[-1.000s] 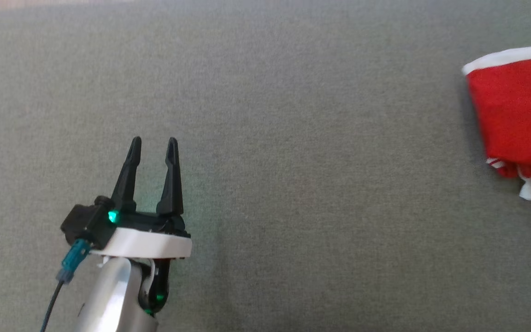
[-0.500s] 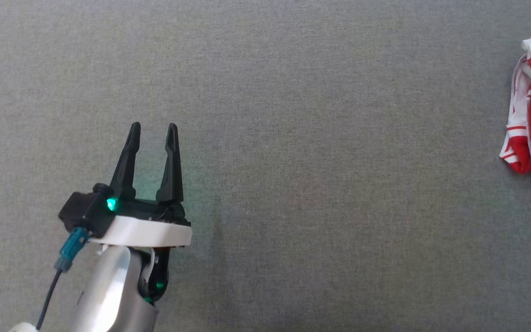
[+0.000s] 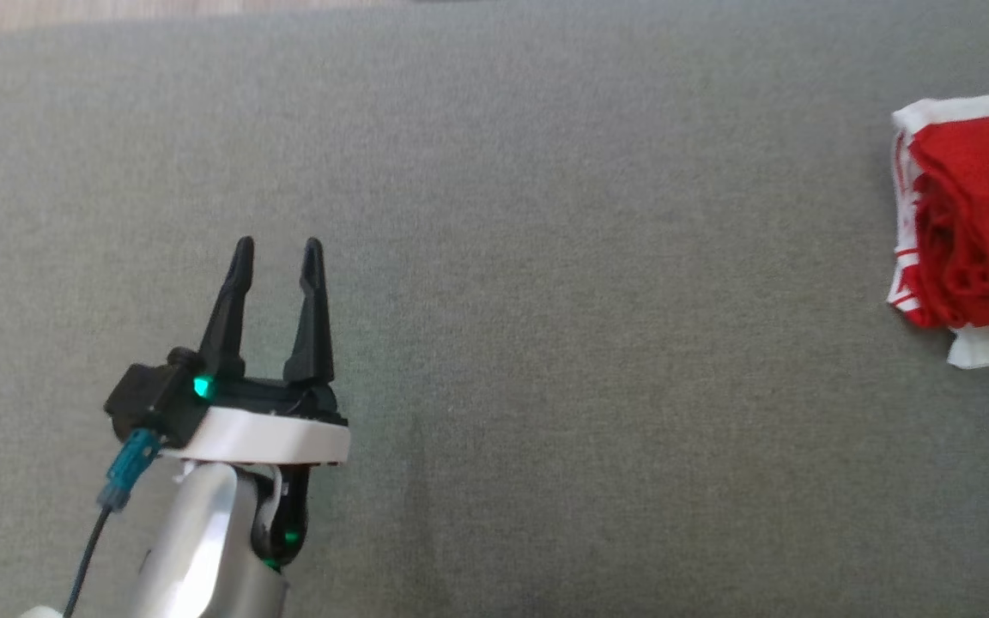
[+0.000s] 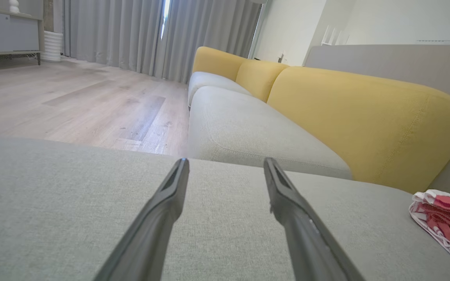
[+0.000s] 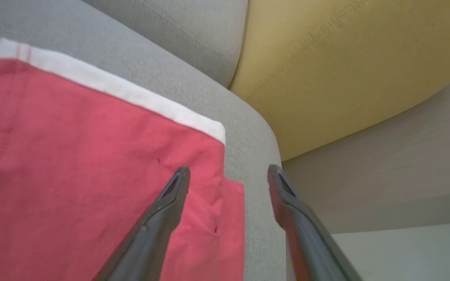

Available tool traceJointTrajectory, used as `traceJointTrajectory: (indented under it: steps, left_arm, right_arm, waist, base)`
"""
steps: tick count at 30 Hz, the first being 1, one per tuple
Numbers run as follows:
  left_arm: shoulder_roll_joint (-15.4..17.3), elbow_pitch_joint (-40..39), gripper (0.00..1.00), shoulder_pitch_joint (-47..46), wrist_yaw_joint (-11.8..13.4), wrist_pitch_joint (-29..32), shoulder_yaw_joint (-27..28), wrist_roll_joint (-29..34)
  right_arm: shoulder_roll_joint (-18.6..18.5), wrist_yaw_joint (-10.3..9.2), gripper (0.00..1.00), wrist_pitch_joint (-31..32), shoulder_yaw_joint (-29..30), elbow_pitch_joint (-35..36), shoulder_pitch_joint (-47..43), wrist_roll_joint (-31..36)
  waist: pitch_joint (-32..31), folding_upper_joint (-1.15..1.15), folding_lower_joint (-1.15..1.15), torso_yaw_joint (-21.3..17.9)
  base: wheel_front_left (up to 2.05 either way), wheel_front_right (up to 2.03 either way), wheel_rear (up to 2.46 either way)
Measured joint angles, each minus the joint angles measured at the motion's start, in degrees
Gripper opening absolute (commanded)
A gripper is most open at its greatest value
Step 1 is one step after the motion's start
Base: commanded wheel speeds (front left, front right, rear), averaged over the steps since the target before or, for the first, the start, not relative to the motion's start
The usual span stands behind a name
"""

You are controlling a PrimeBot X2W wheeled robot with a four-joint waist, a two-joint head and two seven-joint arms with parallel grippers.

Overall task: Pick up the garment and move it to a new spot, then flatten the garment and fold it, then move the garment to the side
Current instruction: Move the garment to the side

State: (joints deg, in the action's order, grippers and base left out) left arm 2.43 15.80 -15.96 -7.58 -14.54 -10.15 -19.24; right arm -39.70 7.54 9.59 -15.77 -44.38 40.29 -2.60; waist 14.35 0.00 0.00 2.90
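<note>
garment (image 3: 971, 215) — I judge it soft, light, limp, folds apt to slip | grasp: pinch all layers at white-banded edge | my left gripper (image 3: 278, 247) — jaws apart, empty | my right gripper (image 5: 229, 169) jaws apart, empty, over the garment's edge
</note>
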Motion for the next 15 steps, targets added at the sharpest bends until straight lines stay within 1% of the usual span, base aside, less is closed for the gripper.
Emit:
traceJointTrajectory:
  steps: [3, 5, 10, 15]
  left_arm:
    - [0.0, -0.1, 1.00, 0.3, 0.0, 0.0, 1.1, 0.1]
    - [0.0, -0.4, 1.00, 1.2, 0.0, 0.0, 1.4, 0.2]
    - [0.0, -1.8, 1.00, 4.0, 0.0, 0.0, 3.3, 0.6]
    - [0.0, -3.2, 1.00, 5.5, 0.0, 0.0, 4.7, 1.3]
  right_arm:
    - [2.2, 0.00, 1.00, -1.2, 2.8, 2.7, 0.0, 1.8]
    - [4.3, 0.00, 1.00, -2.3, 4.7, 4.9, 0.0, 2.5]
    - [13.0, 0.00, 1.00, -6.5, 9.7, 12.1, -1.9, 2.6]
    - [22.7, 0.00, 1.00, -11.0, 13.8, 19.5, -8.4, 0.9]
  waist:
    - [-2.0, 0.00, 0.00, -0.4]
    - [-3.5, 0.00, 0.00, -0.6]
    - [-7.3, 0.00, -0.01, -1.2]
    - [-10.6, 0.00, -0.01, -1.7]
  base:
    - [0.00, 0.00, 0.00]
    - [0.00, 0.00, 0.00]
    - [0.00, 0.00, 0.00]
    - [0.00, 0.00, 0.00]
